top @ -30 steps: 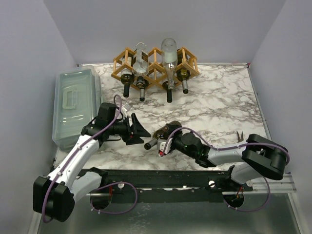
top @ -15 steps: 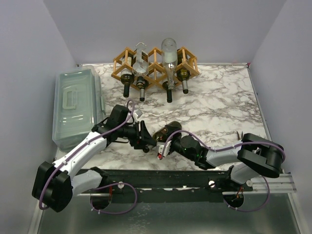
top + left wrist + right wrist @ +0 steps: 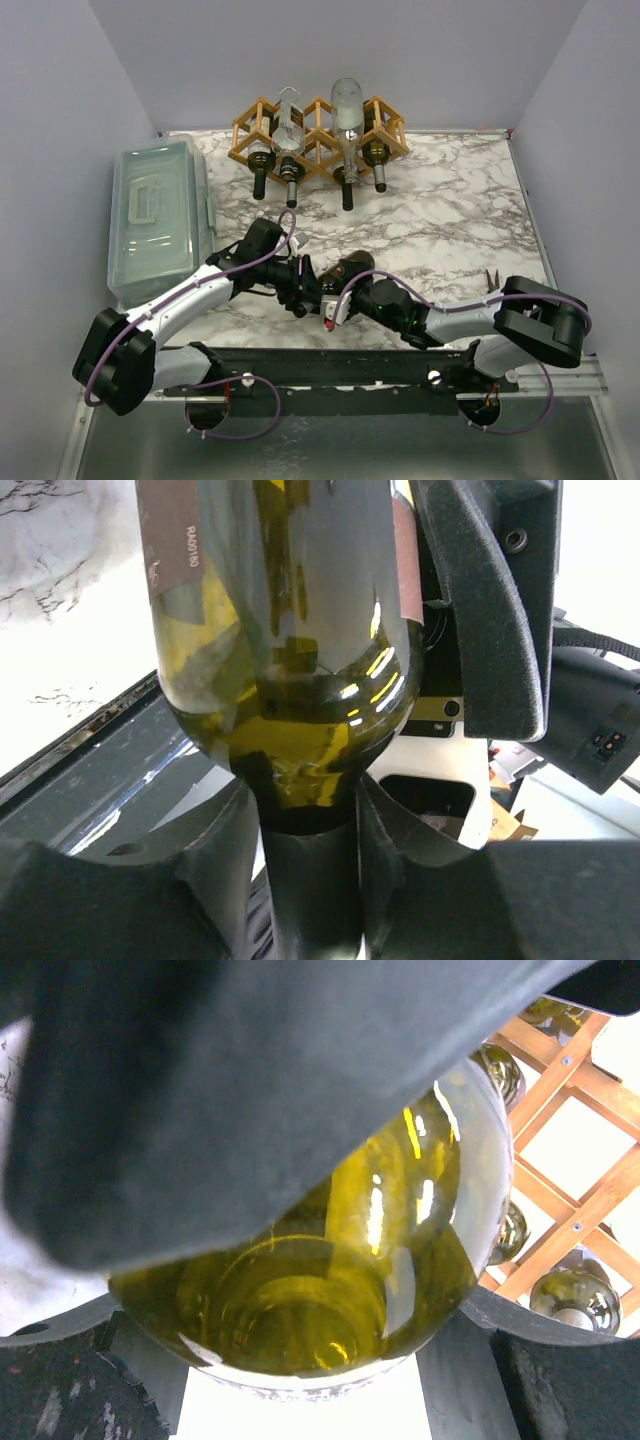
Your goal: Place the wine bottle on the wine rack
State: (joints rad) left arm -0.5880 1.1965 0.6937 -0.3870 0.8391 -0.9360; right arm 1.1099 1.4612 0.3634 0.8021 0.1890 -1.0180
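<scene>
While the marble-topped desk [image 3: 450, 215] fills most of the top view, a grey-green lidded box [image 3: 155, 215] lies along its left edge. The wine rack [image 3: 316, 112] stands at the far edge, well apart from both arms. Several other bottles [image 3: 347, 130] lie in the rack's cells, their necks pointing toward the near side. At the near middle of the desk, the wine bottle [image 3: 290, 660] is held between the two arms, well apart from the rack. It is olive-green glass with a brownish label. The right gripper [image 3: 290, 1335] grasps its wide body from both sides. The left gripper [image 3: 305, 870] is clenched on the slim neck, one finger pressed to each side.
</scene>
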